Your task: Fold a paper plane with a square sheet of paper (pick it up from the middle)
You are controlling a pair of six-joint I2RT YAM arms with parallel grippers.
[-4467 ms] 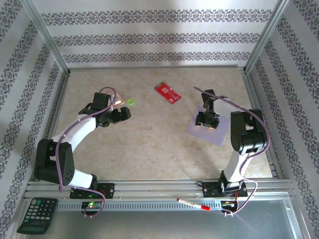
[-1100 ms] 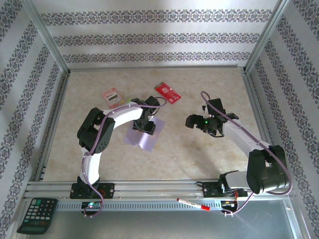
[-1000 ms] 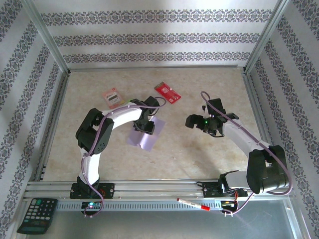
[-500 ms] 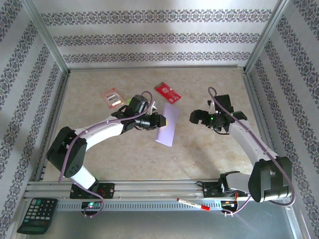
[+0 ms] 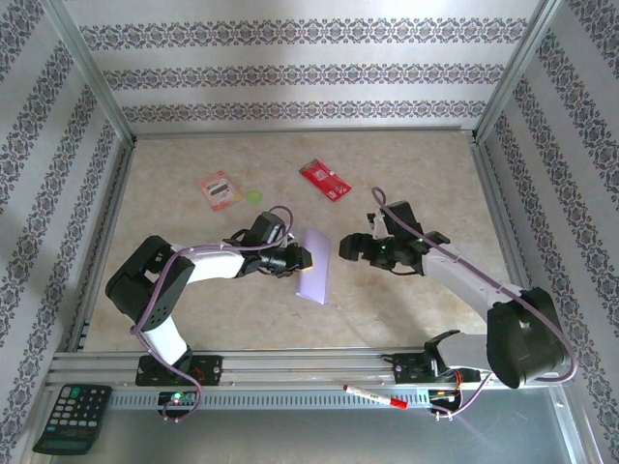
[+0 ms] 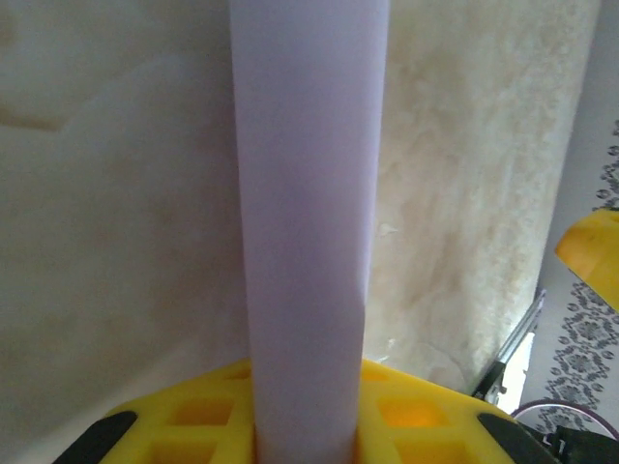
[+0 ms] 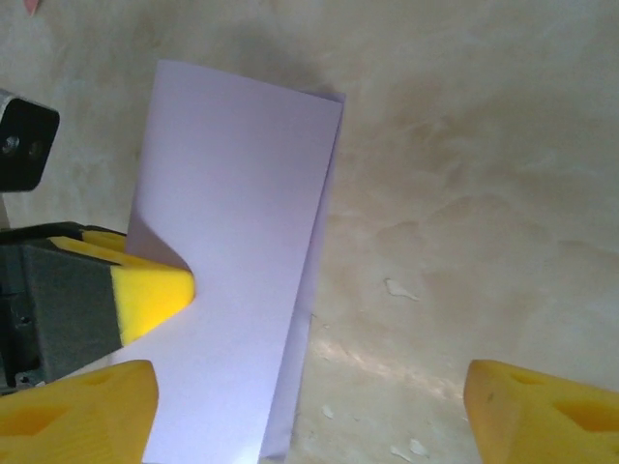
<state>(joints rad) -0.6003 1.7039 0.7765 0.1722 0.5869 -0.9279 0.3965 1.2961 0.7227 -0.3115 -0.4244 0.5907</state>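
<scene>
The left gripper [image 5: 301, 257] pinches a thin pale lilac folded paper sheet [image 5: 316, 266]. The right gripper [image 5: 349, 248] faces it, jaws spread apart.

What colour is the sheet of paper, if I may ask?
The paper is plain pale lilac, clearest in the right wrist view.

One lilac sheet [image 5: 315, 266], one red card [image 5: 325, 180], one pink-red packet [image 5: 219, 189], one green disc [image 5: 254, 197] — also one marker [image 5: 375, 396], one black keypad [image 5: 73, 418].
</scene>
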